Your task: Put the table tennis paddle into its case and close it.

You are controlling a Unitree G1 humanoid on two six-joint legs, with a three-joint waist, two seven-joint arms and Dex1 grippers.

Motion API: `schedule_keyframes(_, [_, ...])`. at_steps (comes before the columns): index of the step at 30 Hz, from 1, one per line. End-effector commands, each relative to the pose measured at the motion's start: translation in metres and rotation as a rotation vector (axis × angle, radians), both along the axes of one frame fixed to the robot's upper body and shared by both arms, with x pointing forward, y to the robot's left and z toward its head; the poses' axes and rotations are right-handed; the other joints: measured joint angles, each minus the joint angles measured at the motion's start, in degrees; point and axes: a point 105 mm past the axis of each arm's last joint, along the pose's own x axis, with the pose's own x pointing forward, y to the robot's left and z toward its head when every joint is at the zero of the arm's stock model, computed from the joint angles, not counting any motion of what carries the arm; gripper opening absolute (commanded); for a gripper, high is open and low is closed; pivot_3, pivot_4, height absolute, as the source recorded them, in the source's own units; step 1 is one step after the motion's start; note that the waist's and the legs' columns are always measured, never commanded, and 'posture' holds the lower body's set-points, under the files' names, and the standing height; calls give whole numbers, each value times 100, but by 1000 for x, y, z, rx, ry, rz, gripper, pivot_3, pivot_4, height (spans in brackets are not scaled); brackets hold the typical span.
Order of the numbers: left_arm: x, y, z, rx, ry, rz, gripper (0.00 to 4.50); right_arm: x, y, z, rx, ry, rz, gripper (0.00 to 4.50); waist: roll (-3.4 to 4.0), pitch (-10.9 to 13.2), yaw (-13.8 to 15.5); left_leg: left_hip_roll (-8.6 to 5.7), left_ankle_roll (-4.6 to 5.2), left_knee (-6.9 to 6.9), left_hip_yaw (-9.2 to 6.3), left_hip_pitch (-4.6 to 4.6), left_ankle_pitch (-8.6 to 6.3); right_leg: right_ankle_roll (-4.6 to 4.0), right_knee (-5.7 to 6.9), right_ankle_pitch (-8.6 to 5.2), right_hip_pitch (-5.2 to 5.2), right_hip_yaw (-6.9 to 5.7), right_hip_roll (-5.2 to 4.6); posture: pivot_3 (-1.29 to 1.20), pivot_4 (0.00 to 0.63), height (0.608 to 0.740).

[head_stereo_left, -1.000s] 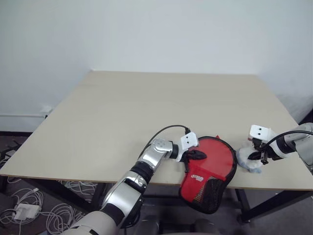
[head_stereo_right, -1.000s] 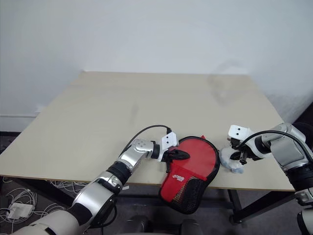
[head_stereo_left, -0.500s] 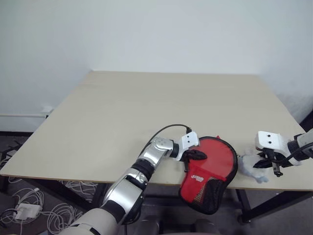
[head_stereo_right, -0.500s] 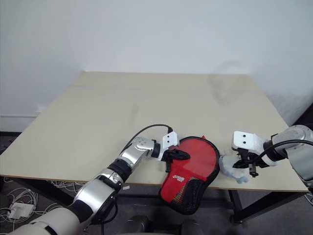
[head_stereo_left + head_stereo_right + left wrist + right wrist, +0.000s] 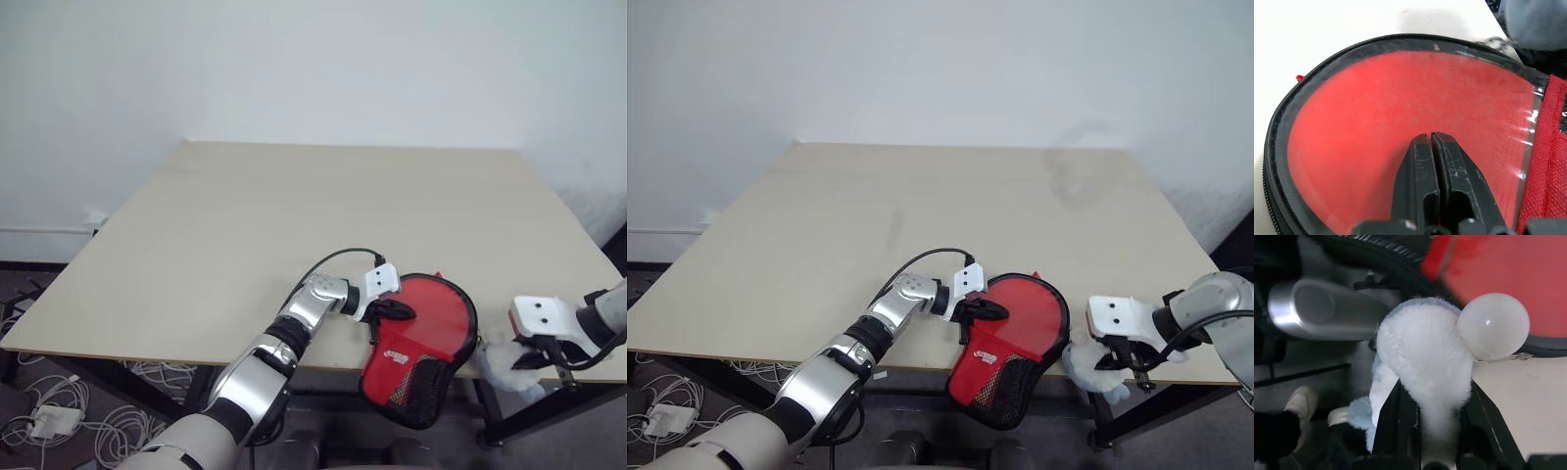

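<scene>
The red case (image 5: 431, 318) lies at the table's near edge, its black mesh end (image 5: 416, 387) hanging over the edge. My left gripper (image 5: 397, 311) is shut, its tips resting on the case's glossy red round face (image 5: 1400, 122) inside the black rim. I cannot tell the paddle apart from that red face; no handle shows. My right gripper (image 5: 1117, 362) is just off the near edge, right of the case, shut on a fluffy white charm (image 5: 1425, 357). A white ball (image 5: 1492, 326) sits on the charm, close to the case's black rim.
The tan table (image 5: 294, 225) stretches away bare toward a white wall. Cables and a power brick (image 5: 54, 421) lie on the floor to the left. The table's right corner lies beside my right arm.
My right gripper has drawn back toward the near edge with the fluffy charm, from on the table beside the case to just past the edge. The left gripper has stayed on the case.
</scene>
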Motion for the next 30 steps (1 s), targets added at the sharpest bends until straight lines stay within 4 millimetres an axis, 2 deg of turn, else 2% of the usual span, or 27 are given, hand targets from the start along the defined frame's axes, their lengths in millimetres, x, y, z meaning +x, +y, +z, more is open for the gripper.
schedule_keyframes(1, [-12,19,-38,153,83,-3,0,-12,4,2,-15,-2,102,481,-1,0,4,1,0,0,1,0,0,0,0,0,0,0,0,0,0,734])
schedule_keyframes(6, [-12,20,-38,155,82,-2,0,-36,15,-2,31,49,185,481,-1,1,4,1,0,0,1,1,0,2,0,-1,2,0,1,0,0,734])
schedule_keyframes(19, [-11,23,-38,165,77,-5,0,-76,38,4,90,138,357,481,-13,3,12,7,2,0,0,1,-3,4,-3,-4,6,-2,0,0,0,734])
schedule_keyframes(26, [-11,23,-37,165,76,-5,0,-91,54,9,144,157,403,481,-15,4,54,8,5,0,-1,0,-6,6,-6,-6,7,-4,-1,0,0,734])
schedule_keyframes(30, [-11,24,-38,166,77,-5,0,-96,55,5,137,159,413,481,-26,4,62,8,7,1,1,0,-7,7,-8,-6,8,-3,-3,0,0,734])
